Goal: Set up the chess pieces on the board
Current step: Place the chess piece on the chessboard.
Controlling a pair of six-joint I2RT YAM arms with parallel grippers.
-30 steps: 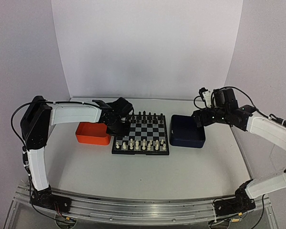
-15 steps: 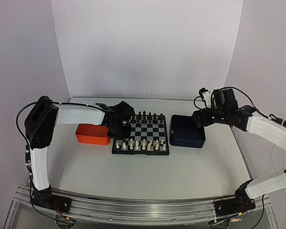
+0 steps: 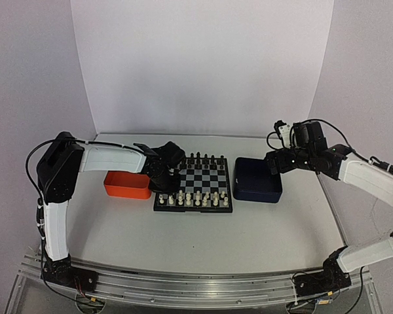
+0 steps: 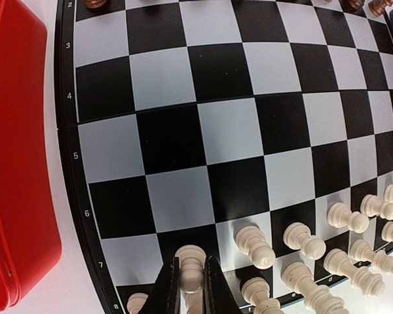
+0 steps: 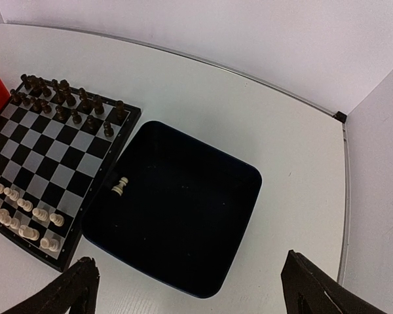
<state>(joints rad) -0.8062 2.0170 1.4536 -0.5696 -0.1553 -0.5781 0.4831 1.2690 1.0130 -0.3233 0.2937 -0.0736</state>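
Note:
The black and silver board [image 3: 203,179] lies mid-table, also in the left wrist view [image 4: 229,131] and right wrist view [image 5: 52,157]. Several cream-white chess pieces [image 3: 198,198] stand on its two near rows [image 4: 301,239]. My left gripper [image 3: 165,182] is at the board's near-left corner, shut on a cream pawn [image 4: 191,267] that stands upright on a black square in row 7 [image 4: 191,291]. One cream pawn [image 5: 120,187] lies on its side in the dark blue tray [image 5: 183,216]. My right gripper [image 5: 190,288] hangs open and empty above that tray [image 3: 275,163].
Black pieces [image 3: 204,159] fill the board's far rows. The orange tray [image 3: 126,184] stands just off the board's left side, close to my left fingers [image 4: 19,163]. The dark blue tray [image 3: 257,180] sits against the board's right side. White walls close in the back and sides.
My left gripper has come down at the near-left corner of the board with the pawn in it. The right arm has not moved.

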